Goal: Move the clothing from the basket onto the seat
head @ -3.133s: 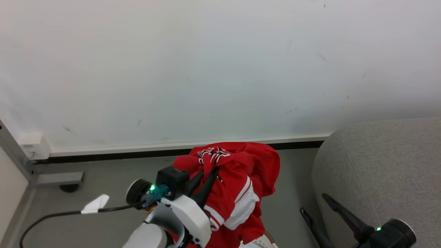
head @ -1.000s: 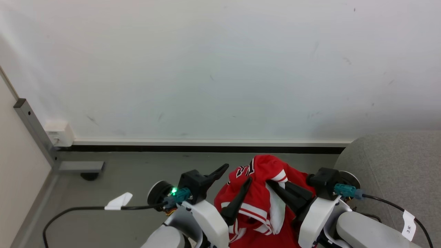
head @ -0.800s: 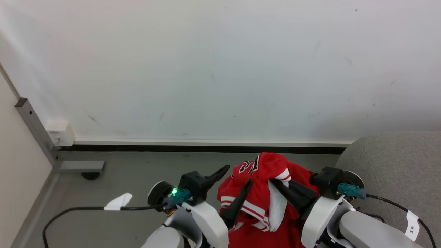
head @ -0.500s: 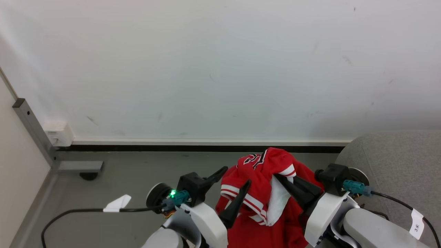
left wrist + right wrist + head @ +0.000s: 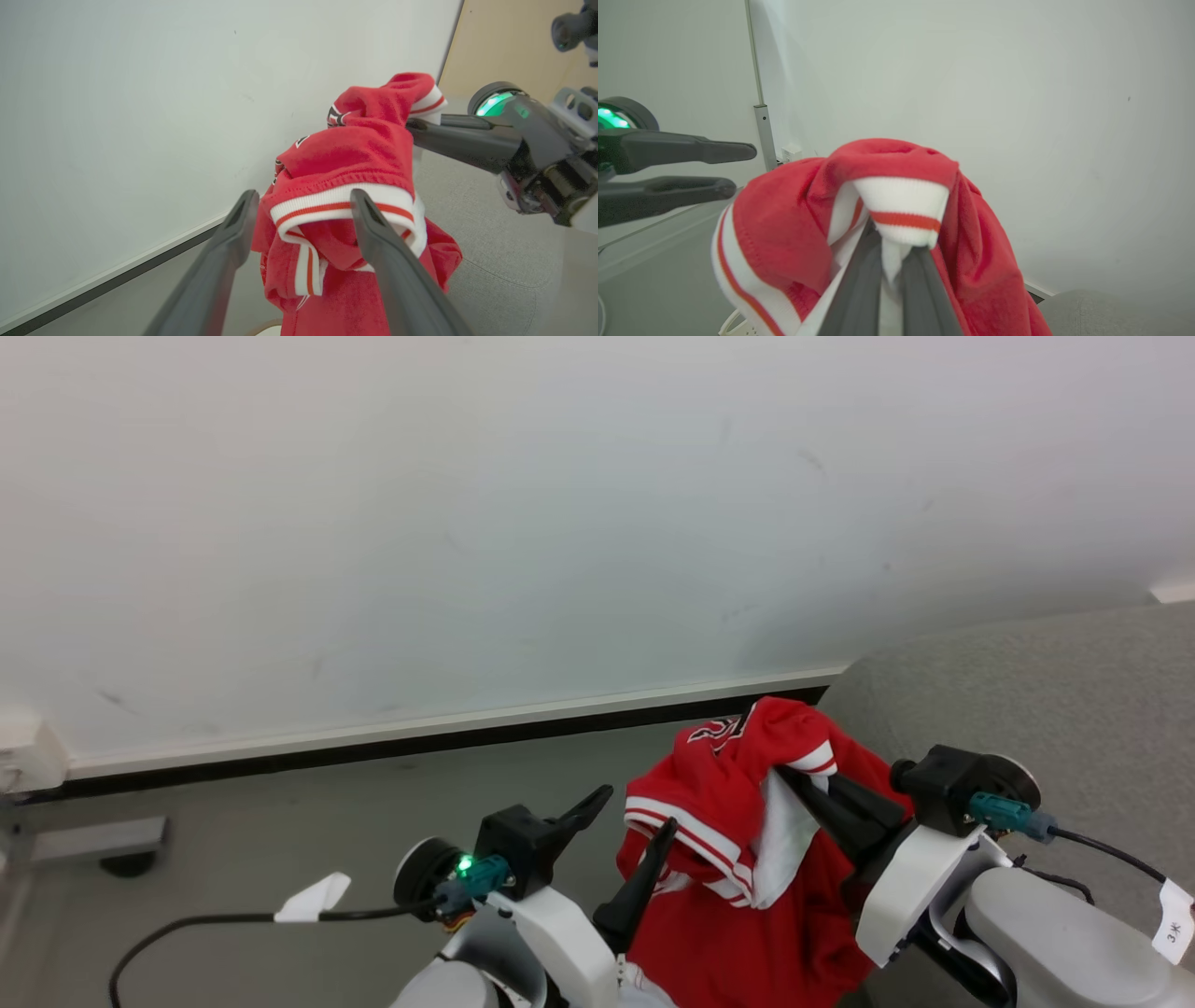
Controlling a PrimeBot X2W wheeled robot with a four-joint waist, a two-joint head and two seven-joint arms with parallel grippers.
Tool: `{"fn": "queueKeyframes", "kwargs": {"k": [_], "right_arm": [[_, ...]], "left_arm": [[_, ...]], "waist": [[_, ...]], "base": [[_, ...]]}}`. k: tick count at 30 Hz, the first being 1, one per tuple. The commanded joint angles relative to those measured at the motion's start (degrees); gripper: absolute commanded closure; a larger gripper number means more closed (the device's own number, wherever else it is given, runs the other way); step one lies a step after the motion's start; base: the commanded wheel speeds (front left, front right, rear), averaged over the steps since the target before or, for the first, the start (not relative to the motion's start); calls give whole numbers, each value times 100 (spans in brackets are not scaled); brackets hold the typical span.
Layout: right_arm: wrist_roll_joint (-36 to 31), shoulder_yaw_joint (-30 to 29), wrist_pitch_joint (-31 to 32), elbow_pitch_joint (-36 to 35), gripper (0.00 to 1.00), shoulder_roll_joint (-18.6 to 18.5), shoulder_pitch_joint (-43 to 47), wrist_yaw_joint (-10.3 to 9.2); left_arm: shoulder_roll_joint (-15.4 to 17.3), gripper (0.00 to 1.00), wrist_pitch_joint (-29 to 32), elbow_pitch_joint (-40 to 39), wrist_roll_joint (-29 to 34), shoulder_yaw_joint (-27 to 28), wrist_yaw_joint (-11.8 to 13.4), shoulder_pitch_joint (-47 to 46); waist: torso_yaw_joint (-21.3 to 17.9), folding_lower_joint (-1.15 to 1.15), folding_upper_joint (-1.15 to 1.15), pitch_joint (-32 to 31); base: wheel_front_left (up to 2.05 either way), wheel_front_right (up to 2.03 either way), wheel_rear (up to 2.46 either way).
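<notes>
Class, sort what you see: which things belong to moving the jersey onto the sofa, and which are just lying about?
Job: red jersey, grey sofa, right gripper shut on the jersey, open left gripper.
Lying about: tagged cable, wall box, skirting board.

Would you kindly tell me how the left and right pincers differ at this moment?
The left pincer stands wide open, while the right pincer is shut. The right pincer grips the red jersey by its white-trimmed edge; the left pincer clamps nothing. Both are long, dark and beside the jersey.

light: bright, even, diffuse | shadows: soft, faint | wrist views: edges bowed, foreground soft
</notes>
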Motion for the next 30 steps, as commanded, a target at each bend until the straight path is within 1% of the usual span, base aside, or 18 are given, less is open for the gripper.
{"fn": "queueKeyframes", "kwargs": {"k": [1, 8, 14, 17, 23, 26, 30], "right_arm": [[-77, -72, -45, -45, 100, -90, -104, -14], [-210, -316, -44, -256, 100, -350, -186, -14], [-320, -560, -38, -427, 100, -575, -145, -14], [-350, -678, -39, -475, 100, -640, -77, -14], [-479, -1197, -39, -449, 100, -681, 15, -14], [-622, -1664, -39, -434, 100, -726, -89, -14], [-811, -2472, -39, -366, 100, -844, -347, -14]], "left_arm": [[33, 0, -18, -28, -50, 11, 10, 32], [30, 0, -73, -139, -56, -12, 32, -29], [-12, 0, -55, -220, -38, -92, 25, -78], [-26, 0, -49, -277, -22, -131, 24, -104], [-22, 0, -10, -394, 49, -196, 18, -208], [16, 0, 91, -520, 124, -231, 0, -384], [74, 0, 221, -715, 258, -279, -94, -726]], "waist": [[-383, 0, 0, 98], [-1143, 0, 0, 229], [-1595, 0, 0, 373], [-1728, 0, 0, 474], [-1763, 0, 0, 734], [-1646, 0, 0, 1124], [-1368, 0, 0, 1794]], "base": [[0, 0, 0], [0, 0, 0], [0, 0, 0], [0, 0, 0], [0, 0, 0], [0, 0, 0], [0, 0, 0]]}}
